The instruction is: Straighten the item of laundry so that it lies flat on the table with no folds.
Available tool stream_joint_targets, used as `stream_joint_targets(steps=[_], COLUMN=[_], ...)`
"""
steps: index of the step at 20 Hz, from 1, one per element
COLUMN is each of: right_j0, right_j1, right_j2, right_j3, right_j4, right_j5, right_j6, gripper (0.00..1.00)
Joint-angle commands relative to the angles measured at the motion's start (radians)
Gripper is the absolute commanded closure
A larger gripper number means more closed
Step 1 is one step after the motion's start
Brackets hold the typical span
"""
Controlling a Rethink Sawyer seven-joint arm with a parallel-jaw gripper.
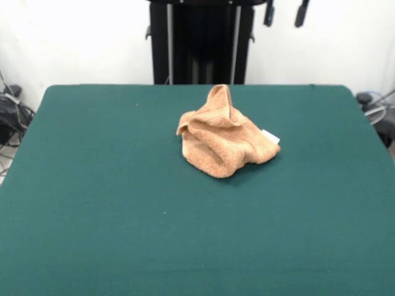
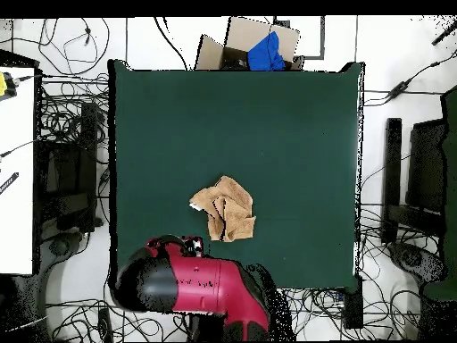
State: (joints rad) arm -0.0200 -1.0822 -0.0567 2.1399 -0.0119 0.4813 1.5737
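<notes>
The table [image 1: 92, 203], a wide dark green surface, is filling most of both views. The red and black arm [image 2: 201, 286] is sitting drawn back at the table's robot-side edge in the overhead view. The towel [image 1: 225, 139], orange-tan terry cloth, is lying crumpled in a peaked heap on the table, well below the hand and well apart from it, slightly toward the pedestal [image 1: 200, 40] from the table's middle. The hand [image 1: 285, 13] is showing only as two dark fingertips hanging apart at the front view's top edge, released and grasping nothing. A small white tag [image 1: 270, 137] is sticking out at the towel's edge.
</notes>
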Motion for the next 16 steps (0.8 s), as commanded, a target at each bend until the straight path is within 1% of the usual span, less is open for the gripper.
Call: stream_joint_targets(steps=[1, 3, 5, 6, 8, 12, 15, 16], right_j0=[-0.024, 0.003, 0.015, 0.001, -0.024, -0.094, -0.102, -0.093], right_j1=[0.157, 0.187, 0.220, 0.236, 0.252, 0.277, 0.307, 0.324], right_j2=[-0.029, -0.069, -0.090, -0.080, -0.058, -0.004, -0.005, -0.018], right_j3=[-0.002, -0.026, -0.026, -0.019, -0.008, 0.007, -0.001, -0.008], right_j4=[-0.045, -0.058, -0.042, -0.036, -0.028, -0.019, -0.028, -0.033], right_j5=[-0.179, -0.197, -0.232, -0.264, -0.287, -0.286, -0.304, -0.320], right_j6=[0.215, 0.229, 0.235, 0.227, 0.203, 0.152, 0.147, 0.154], gripper=[0.00, 0.00, 0.00, 0.00, 0.00, 0.00, 0.00, 0.00])
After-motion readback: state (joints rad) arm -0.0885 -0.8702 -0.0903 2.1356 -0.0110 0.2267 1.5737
